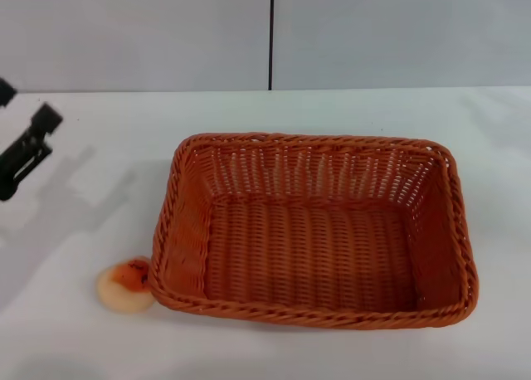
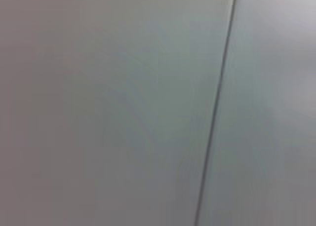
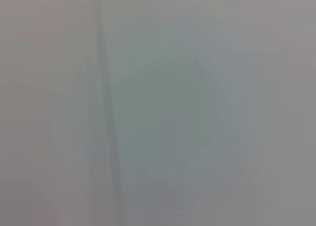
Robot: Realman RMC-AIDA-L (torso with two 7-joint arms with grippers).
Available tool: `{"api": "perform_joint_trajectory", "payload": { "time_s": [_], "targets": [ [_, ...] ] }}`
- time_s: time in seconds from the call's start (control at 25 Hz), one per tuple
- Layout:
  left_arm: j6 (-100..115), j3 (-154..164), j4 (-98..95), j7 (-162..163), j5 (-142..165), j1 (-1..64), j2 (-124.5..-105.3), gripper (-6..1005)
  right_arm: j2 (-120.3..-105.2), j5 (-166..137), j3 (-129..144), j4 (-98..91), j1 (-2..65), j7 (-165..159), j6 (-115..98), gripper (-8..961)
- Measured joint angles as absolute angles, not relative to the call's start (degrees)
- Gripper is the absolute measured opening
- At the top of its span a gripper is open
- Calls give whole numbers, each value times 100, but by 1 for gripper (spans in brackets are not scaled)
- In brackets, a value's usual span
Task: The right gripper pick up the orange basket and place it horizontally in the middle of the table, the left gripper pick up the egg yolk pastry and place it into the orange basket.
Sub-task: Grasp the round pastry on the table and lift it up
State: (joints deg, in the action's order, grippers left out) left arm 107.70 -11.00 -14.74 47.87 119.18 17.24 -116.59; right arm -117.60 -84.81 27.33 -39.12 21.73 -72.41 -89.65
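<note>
- Pastry [image 1: 124, 285]: lower left of the frame, on the table [image 1: 75, 338], touching the basket's near-left corner, outside it; likely awaiting pickup.
- Basket [image 1: 311, 231]: centre frame, empty, long axis left-right, so apparently already placed.
- Left gripper [image 1: 25, 152]: left edge, well apart from the pastry; finger state: open.
- Right gripper: not visible.

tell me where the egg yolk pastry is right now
In the head view the egg yolk pastry sits on the table, against the orange basket's near-left corner.
</note>
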Motion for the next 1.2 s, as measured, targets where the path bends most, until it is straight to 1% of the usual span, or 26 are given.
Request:
{"api": "perform_joint_trajectory", "payload": {
  "time_s": [0.08,0.16,0.36,0.6,1.04,1.2],
  "targets": [
    [10762,-901,-1710,5013,11917,1688,-11620,859,-11820,-8172,2468,-3743,1963,-7027,-8956,404],
    [10730,-493,-2087,5241,11920,1537,-11586,858,-11847,-7894,2151,-3489,1795,-6883,-8953,404],
    [10601,195,-2375,5293,11929,1313,-11540,855,-11828,-7696,1598,-3052,1621,-6702,-8957,405],
    [10211,1016,-2443,5445,11999,1095,-11473,851,-11829,-7694,1355,-2778,1702,-6559,-8921,405],
    [9777,1055,-2458,5451,12643,1037,-11591,843,-11823,-7811,1418,-2456,1992,-6215,-8876,404],
    [9581,1073,-2407,5460,12909,1120,-11683,840,-11823,-7891,1418,-2450,2060,-6213,-8717,405]
  ]
}}
